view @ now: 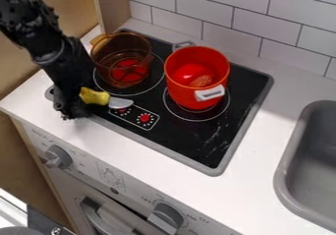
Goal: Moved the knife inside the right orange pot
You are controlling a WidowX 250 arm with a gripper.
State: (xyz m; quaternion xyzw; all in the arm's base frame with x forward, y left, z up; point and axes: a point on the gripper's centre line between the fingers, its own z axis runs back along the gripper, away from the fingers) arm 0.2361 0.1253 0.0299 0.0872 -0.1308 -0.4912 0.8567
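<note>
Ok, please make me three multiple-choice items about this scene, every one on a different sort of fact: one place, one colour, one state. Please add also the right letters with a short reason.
1. How does the right orange pot stand?
A) on its side
B) upright
C) upside down

2. Where is the knife?
A) next to the gripper
B) in the sink
C) inside the right orange pot

3. What colour is the knife's handle?
A) blue
B) green
C) yellow

Right letters:
1: B, its open mouth faces up and shows the inside.
2: A, it shows right beside the gripper, at the left front part of the stove top.
3: C, the handle is plainly yellow, unlike the grey blade.
</note>
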